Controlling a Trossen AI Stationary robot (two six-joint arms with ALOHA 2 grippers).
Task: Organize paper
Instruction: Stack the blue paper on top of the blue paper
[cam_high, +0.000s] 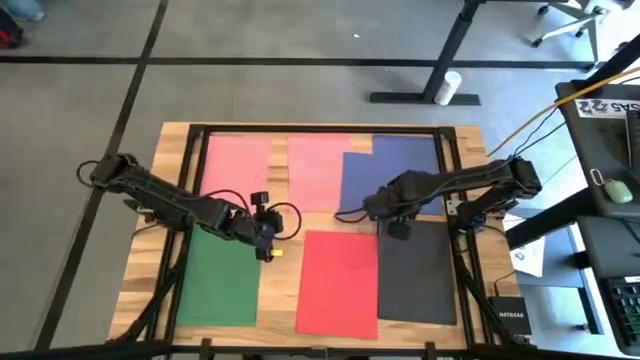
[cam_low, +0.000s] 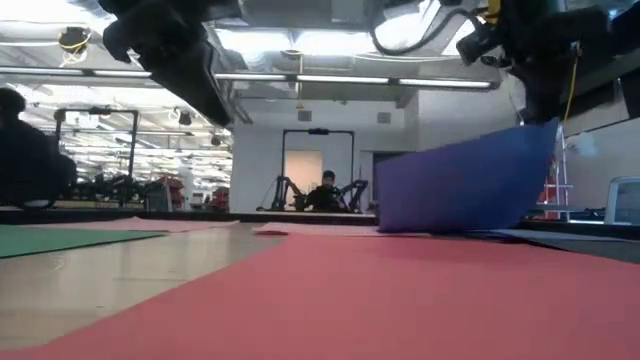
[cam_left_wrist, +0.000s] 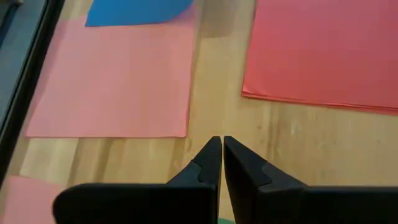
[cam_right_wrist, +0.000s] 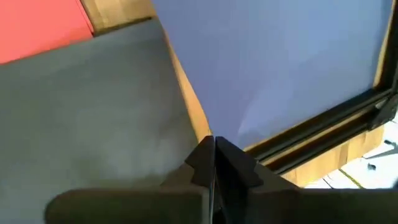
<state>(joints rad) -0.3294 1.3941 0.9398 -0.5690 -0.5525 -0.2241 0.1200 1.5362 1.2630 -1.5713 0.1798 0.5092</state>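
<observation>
Wooden bench (cam_high: 470, 300) seen from above, bearing several coloured sheets. Far row, left to right: a pink sheet (cam_high: 235, 165), a second pink sheet (cam_high: 315, 165), and two navy blue sheets (cam_high: 395, 170), the upper of which overlaps the second pink sheet's right edge. Near row: the green sheet (cam_high: 220, 275), the red sheet (cam_high: 340, 280) and the dark grey sheet (cam_high: 418, 270).

The right gripper (cam_high: 385, 212) has its jaws pressed together on the near edge of the upper navy blue sheet (the low view shows this sheet (cam_low: 470, 185) raised off the bench and curving upward). Just beside these jaws on the near side lies the dark grey sheet's far edge.

The left gripper (cam_high: 268, 240) hangs over the far right corner of the green sheet, jaws nearly closed and holding nothing; bare wood lies ahead of them, between the second pink sheet and the red sheet.
</observation>
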